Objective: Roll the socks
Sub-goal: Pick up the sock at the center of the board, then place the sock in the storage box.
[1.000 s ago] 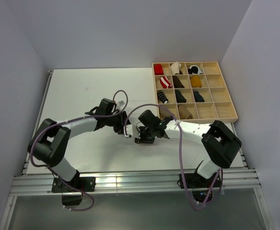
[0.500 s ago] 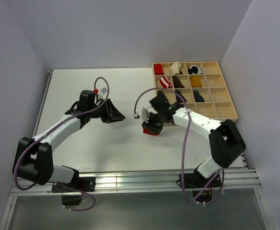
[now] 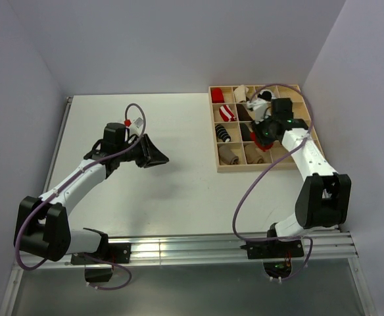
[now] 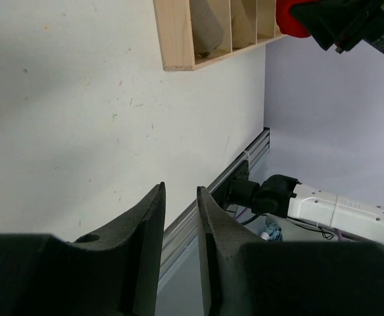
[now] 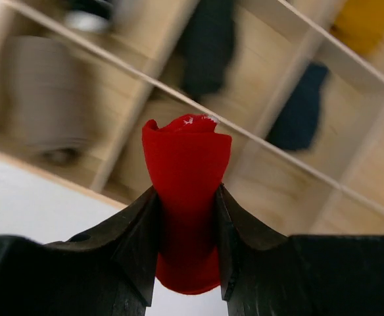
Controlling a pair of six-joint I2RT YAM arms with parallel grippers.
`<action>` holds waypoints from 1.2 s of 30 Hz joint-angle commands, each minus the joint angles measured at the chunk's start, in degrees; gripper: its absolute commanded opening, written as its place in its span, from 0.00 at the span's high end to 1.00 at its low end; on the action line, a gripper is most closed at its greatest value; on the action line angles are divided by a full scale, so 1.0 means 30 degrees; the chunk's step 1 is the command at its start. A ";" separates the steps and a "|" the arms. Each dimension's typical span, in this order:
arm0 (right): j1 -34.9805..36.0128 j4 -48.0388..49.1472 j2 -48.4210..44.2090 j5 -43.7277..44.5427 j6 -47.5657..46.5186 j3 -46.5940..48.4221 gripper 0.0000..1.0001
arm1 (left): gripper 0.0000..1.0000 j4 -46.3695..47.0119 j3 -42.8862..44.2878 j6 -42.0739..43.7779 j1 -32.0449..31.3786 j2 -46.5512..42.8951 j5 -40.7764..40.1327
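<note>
A rolled bright red sock (image 5: 187, 171) stands pinched between the jaws of my right gripper (image 5: 186, 192), which is shut on it. In the top view that gripper (image 3: 258, 135) hangs over the lower middle cells of the wooden box (image 3: 313, 141), with the red sock (image 3: 254, 139) just under it. A tan-brown sock (image 3: 229, 155) lies in the box's near-left cell. My left gripper (image 3: 160, 158) hovers over the bare table, well left of the box. Its jaws (image 4: 181, 191) stand a narrow gap apart with nothing between them.
The box holds other bundles: red-and-white striped (image 3: 226, 112), black (image 3: 224, 133), mustard (image 3: 269, 110) and dark ones. In the left wrist view the box's corner (image 4: 179, 39) and the table's near rail (image 4: 244, 164) show. Grey walls close in behind and to the right.
My right arm has carried the red sock from the middle of the table up over the box. The left arm has drawn back to the left and its jaws have narrowed.
</note>
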 commanded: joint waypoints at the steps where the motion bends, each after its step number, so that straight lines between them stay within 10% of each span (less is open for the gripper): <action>1: -0.2453 0.0817 0.0176 0.2161 0.1219 0.0757 1.00 | 0.70 0.1558 0.0054 -0.0377 0.0045 -0.0376 0.0564; 16: -0.4186 0.4952 0.2811 0.7848 0.1749 -0.0972 1.00 | 0.70 0.2380 0.0259 -0.0027 0.0016 0.0180 0.1676; 36: -0.4186 0.3605 0.5625 0.4921 0.2071 -0.1354 1.00 | 0.70 0.2820 -0.0063 -0.0115 0.0045 0.0767 0.2176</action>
